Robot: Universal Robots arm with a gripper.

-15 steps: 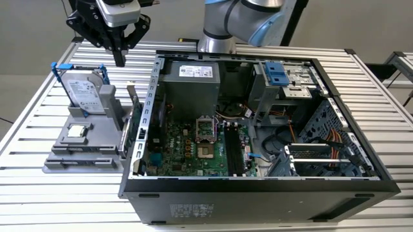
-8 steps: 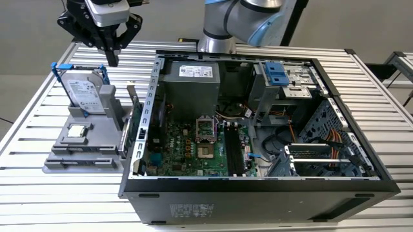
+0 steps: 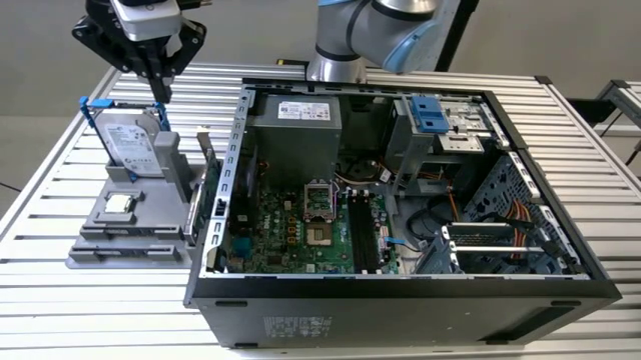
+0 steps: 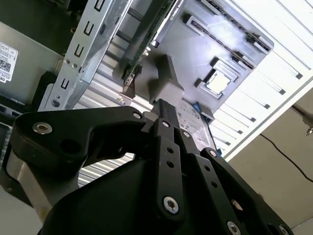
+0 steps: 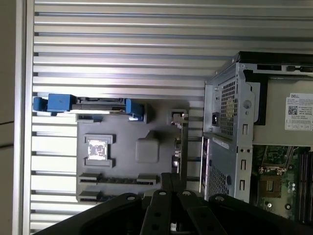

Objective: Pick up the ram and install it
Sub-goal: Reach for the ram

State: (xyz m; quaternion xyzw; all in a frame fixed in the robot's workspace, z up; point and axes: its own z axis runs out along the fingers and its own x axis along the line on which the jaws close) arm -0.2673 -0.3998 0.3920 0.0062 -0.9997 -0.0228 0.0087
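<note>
One black gripper [image 3: 161, 91], exterior view: fingers pressed together, empty, hung at 12 o'clock of silver hard drive in blue frame [image 3: 130, 142]. Slim dark ram stick [image 3: 206, 146] sat in low grey holder at drive's 6 o'clock, beside open black computer case [image 3: 401, 315]. Second wrist view: ram sat apart from fingertips [image 4: 164, 110]. First wrist view: ram stood edge-on in grey plastic holder [image 5: 129, 127].

**Edges and Linkage Hiding Parts**

In the exterior view, the twelve o'clock edge is cutting off the top of the gripper [image 3: 162, 96] and most of the arm [image 3: 376, 34]. The ram [image 3: 206, 154], at six o'clock from the hard drive [image 3: 130, 142], is showing edge-on, too thin for its chips to be told. The gripper's black linkage is covering part of the hard drive in the second wrist view and one end of the grey holder [image 5: 122, 156] in the first wrist view.
</note>
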